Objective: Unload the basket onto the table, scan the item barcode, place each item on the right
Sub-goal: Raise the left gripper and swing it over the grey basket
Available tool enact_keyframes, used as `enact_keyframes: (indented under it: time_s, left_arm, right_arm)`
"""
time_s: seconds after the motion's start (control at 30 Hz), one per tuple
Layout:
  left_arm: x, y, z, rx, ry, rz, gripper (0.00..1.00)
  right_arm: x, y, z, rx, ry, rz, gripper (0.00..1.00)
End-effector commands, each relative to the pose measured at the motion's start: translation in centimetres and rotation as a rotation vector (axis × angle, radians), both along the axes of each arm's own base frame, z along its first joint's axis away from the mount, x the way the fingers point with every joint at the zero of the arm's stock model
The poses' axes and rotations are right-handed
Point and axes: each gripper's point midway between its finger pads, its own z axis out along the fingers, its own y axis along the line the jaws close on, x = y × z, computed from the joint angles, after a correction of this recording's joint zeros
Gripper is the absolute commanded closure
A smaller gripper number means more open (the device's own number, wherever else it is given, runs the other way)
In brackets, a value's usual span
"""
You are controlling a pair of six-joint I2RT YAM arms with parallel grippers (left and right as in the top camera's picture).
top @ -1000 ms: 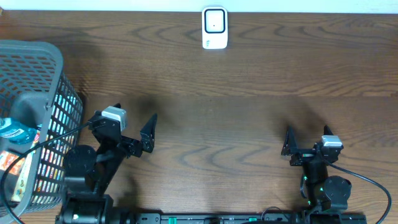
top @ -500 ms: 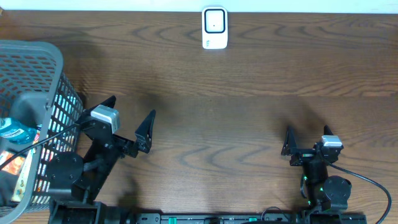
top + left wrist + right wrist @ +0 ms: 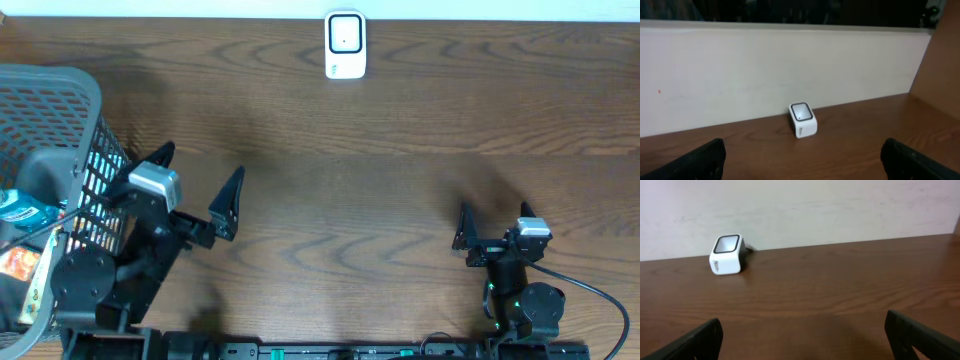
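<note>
The white barcode scanner (image 3: 345, 45) stands at the table's far edge, in the middle; it also shows in the left wrist view (image 3: 802, 120) and the right wrist view (image 3: 727, 255). A grey mesh basket (image 3: 62, 88) at the far left holds the items: a blue-labelled item (image 3: 20, 210) and an orange packet (image 3: 18, 262). No barcode shows. My left gripper (image 3: 195, 177) is open and empty just right of the basket, one fingertip (image 3: 160, 155) close to its wall. My right gripper (image 3: 495, 224) is open and empty at the front right.
A pale wall (image 3: 765, 70) runs behind the scanner. Bare brown wood (image 3: 350, 200) lies between the two arms. A black cable (image 3: 590, 290) trails from the right arm's base at the front edge.
My left arm has swung left toward the basket, carrying its open gripper left and slightly farther back. The right arm has not moved.
</note>
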Motion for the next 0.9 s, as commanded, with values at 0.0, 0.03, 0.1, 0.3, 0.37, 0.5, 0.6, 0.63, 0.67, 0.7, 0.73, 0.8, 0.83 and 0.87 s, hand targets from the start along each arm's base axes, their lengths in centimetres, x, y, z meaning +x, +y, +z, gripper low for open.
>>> enact_keyframes:
  time_s: [0.0,0.03,0.1,0.3,0.37,0.5,0.6,0.63,0.67,0.7,0.73,0.8,0.83,0.87]
  left_arm:
    - [0.8,0.0,1.0,0.016,0.02,0.0,0.02]
    - [1.2,0.0,0.9,0.017,0.045,0.001,0.02]
    - [2.0,0.0,0.9,0.02,0.092,0.0,0.02]
    - [3.1,-0.5,0.8,0.021,0.218,-0.028,0.02]
    - [2.6,-1.1,-0.5,0.016,0.281,-0.065,0.02]
    - [1.3,-1.4,-4.1,0.012,0.454,-0.09,0.02]
    - [1.2,-1.4,-5.3,0.012,0.511,-0.089,0.02]
    - [1.3,-1.4,-5.2,0.013,0.506,-0.089,0.02]
    - [1.5,-1.4,-5.1,0.012,0.498,-0.089,0.02]
    - [1.6,-1.4,-4.8,0.008,0.488,-0.088,0.02]
    - [1.8,-1.4,-4.5,0.003,0.477,-0.083,0.02]
    - [2.4,-0.8,-3.8,-0.016,0.466,-0.036,0.02]
    - [2.7,-0.1,-3.4,-0.023,0.463,0.011,0.02]
    - [3.2,0.7,-3.0,-0.029,0.46,0.066,0.02]
  right_arm:
    - [0.0,0.1,-0.1,-0.013,0.002,0.005,0.01]
    - [0.0,0.1,-0.1,-0.013,0.002,0.005,0.01]
    - [0.0,0.1,-0.1,-0.013,0.002,0.005,0.01]
    - [0.0,0.1,-0.1,-0.013,0.002,0.005,0.01]
    - [0.0,0.1,-0.1,-0.013,0.002,0.005,0.01]
    - [0.0,0.1,-0.1,-0.013,0.002,0.005,0.01]
    - [0.0,0.1,-0.1,-0.013,0.002,0.005,0.01]
    - [0.0,0.1,-0.1,-0.013,0.002,0.005,0.01]
    - [0.0,0.1,-0.1,-0.013,0.002,0.005,0.01]
    - [0.0,0.1,-0.1,-0.013,0.002,0.005,0.01]
    - [0.0,0.1,-0.1,-0.013,0.002,0.005,0.01]
    - [0.0,0.1,-0.1,-0.013,0.002,0.005,0.01]
    - [0.0,0.1,-0.1,-0.013,0.002,0.005,0.01]
    - [0.0,0.1,-0.1,-0.013,0.002,0.005,0.01]
